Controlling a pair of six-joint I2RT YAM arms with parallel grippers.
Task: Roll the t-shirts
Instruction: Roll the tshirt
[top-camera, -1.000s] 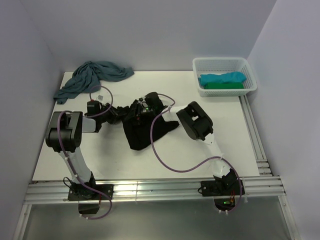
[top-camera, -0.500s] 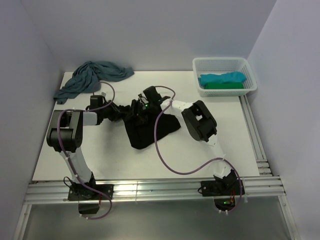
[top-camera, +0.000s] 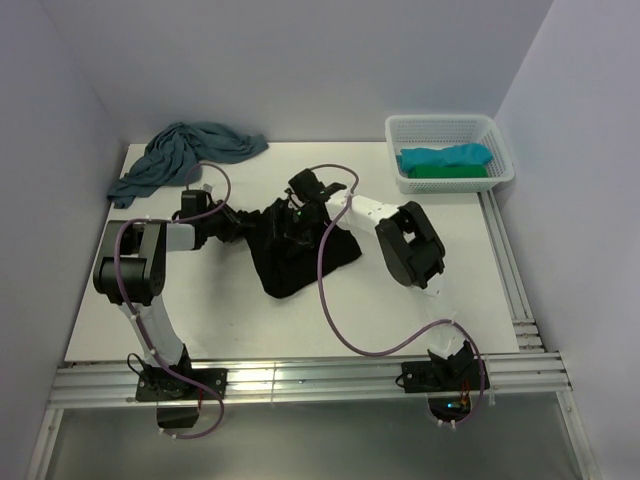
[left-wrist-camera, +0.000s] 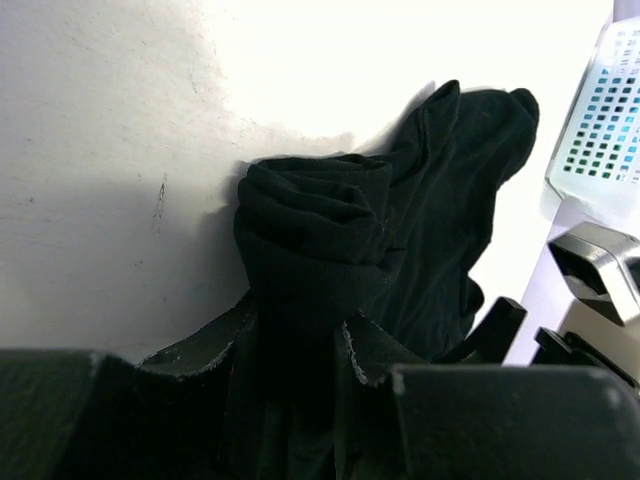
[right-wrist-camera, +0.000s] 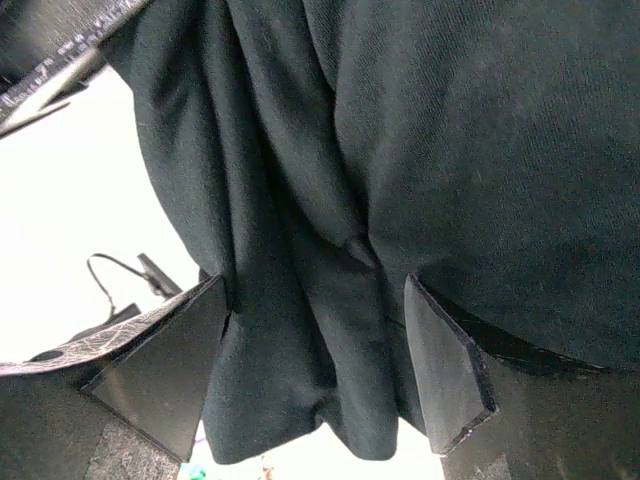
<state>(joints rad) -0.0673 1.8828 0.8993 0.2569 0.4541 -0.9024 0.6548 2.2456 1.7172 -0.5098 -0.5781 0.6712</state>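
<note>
We judged the task about half done. The black tee lay near the middle of the tabletop, bunched up in loose folds, not spread flat. The left tool was narrow, its fingers pinched on a bunch of the black tee. The right tool stood wide, straddling a thick fold of the same tee; we could not see it pressing the cloth. The grey tee sat crumpled at the far left corner, not yet rolled. In the basket at the far right corner lay a turquoise tee and a green tee, both in compact bundles, seemingly rolled already. So most of the black tee and all of the grey one remained.
</note>
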